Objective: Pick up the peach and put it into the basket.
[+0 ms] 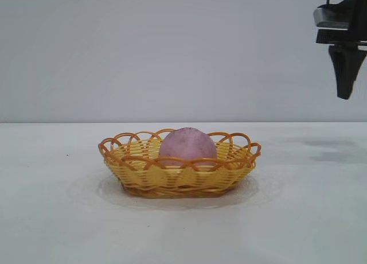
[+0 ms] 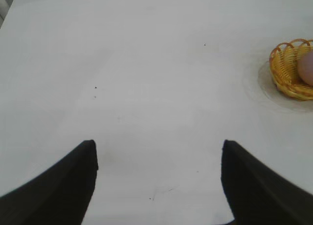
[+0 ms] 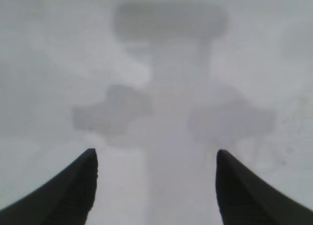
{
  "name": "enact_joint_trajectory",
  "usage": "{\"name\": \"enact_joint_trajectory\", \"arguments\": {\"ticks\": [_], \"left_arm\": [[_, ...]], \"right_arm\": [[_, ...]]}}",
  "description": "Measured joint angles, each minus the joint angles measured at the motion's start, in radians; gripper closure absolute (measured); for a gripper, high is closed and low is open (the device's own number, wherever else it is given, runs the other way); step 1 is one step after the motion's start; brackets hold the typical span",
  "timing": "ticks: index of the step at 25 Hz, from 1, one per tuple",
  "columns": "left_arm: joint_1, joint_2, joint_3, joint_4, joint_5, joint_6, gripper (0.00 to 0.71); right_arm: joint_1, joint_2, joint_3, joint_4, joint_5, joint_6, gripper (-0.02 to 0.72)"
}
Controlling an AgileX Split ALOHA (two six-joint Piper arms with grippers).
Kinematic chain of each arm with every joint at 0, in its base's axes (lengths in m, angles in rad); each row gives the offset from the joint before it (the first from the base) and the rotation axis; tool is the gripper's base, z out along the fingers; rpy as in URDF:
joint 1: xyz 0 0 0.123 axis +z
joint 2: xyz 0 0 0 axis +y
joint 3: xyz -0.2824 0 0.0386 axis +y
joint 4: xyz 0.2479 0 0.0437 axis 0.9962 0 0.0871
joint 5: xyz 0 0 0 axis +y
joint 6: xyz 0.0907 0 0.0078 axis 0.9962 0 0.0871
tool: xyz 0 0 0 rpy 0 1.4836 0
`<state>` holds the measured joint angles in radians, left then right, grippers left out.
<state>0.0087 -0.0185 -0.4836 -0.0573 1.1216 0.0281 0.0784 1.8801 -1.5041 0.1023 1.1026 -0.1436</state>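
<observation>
A: Where did the peach point(image 1: 187, 145) lie?

B: It sat inside the basket point(image 1: 143, 173), near the middle, its rounded top rising above the scalloped orange rim. The basket stood flat on the white table point(image 1: 51, 218), roughly centred in the exterior view.

A: And the orientation of each?

B: The basket's long axis ran across the exterior view, left to right, with its opening facing up. The peach appeared almost round there, slightly wider than tall; which way its stem end pointed could not be told.

A: Where was the right gripper point(image 1: 346, 74)?

B: High at the upper right of the exterior view, well above the table and well apart from the basket, fingers pointing down. In the right wrist view its two dark fingers point(image 3: 63, 191) stood wide apart with nothing between them, over bare table bearing only blurred grey shadows.

A: The left gripper point(image 2: 159, 183)?

B: Out of the exterior view. Its wrist camera showed its fingers point(image 2: 58, 186) spread wide and empty above the table, with the basket point(image 2: 286, 71) and a sliver of peach point(image 2: 307, 68) far off at the frame edge.
</observation>
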Motion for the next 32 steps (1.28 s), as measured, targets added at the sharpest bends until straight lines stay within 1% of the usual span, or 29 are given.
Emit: {"name": "enact_joint_trajectory", "arguments": {"ticks": [2, 5, 7, 11, 14, 20, 25, 32], "left_arm": [[0.000, 0.000, 0.000, 0.000, 0.000, 0.000, 0.239], [0.000, 0.000, 0.000, 0.000, 0.000, 0.000, 0.239], [0.000, 0.000, 0.000, 0.000, 0.000, 0.000, 0.239], [0.000, 0.000, 0.000, 0.000, 0.000, 0.000, 0.239], [0.000, 0.000, 0.000, 0.000, 0.000, 0.000, 0.239], [0.000, 0.000, 0.000, 0.000, 0.000, 0.000, 0.239], [0.000, 0.000, 0.000, 0.000, 0.000, 0.000, 0.239], [0.000, 0.000, 0.000, 0.000, 0.000, 0.000, 0.239]], "right_arm": [[0.000, -0.040, 0.000, 0.000, 0.030, 0.000, 0.260], [0.000, -0.105, 0.000, 0.000, 0.095, 0.000, 0.260], [0.000, -0.164, 0.013, 0.002, 0.113, 0.000, 0.260], [0.000, -0.303, 0.075, 0.009, 0.124, 0.000, 0.260], [0.000, -0.425, 0.160, 0.017, 0.126, 0.000, 0.260], [0.000, -0.707, 0.388, 0.018, 0.126, 0.004, 0.260], [0.000, -0.984, 0.572, 0.011, 0.124, 0.023, 0.260], [0.000, -1.373, 0.777, 0.001, 0.152, 0.042, 0.260]]}}
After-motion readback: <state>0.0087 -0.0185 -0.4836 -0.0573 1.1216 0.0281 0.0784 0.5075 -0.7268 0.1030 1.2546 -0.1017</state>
